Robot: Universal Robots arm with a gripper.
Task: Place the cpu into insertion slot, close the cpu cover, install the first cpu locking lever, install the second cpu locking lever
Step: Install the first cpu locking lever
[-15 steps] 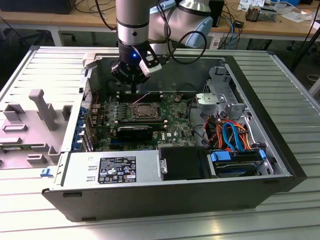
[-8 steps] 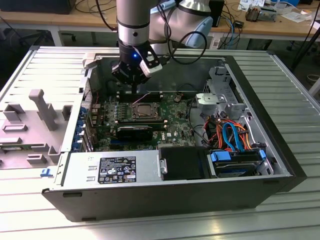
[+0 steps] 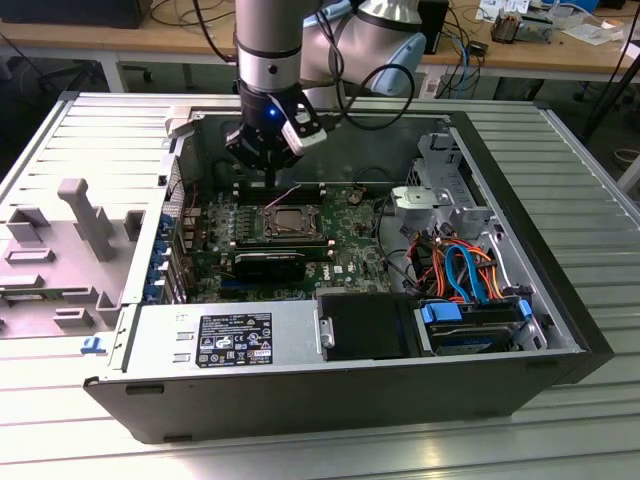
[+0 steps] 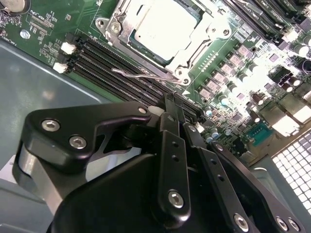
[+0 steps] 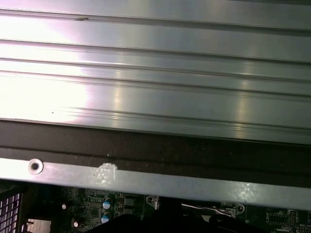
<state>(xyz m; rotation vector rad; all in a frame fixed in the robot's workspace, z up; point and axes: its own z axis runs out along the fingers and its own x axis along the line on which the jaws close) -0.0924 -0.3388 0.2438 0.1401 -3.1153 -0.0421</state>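
Exterior view: the open computer case [image 3: 560, 330] lies on the ribbed metal table [image 3: 580, 150], and the green motherboard [image 3: 350, 255] covers its floor. My arm [image 3: 268, 45] reaches down into the case near its far wall. My fingers [image 3: 275, 180] hang just above the board, beside the insertion slot [image 3: 290, 220]. Second wrist view: my fingers [image 4: 173, 108] are clenched together with nothing between them, tips over the black memory slots [image 4: 121, 65] next to the socket. The cpu cover [image 4: 206, 29] is down over the cpu [image 4: 165, 29], which sits in the slot, and one thin wire lever [image 4: 141, 76] sticks up from the socket's corner.
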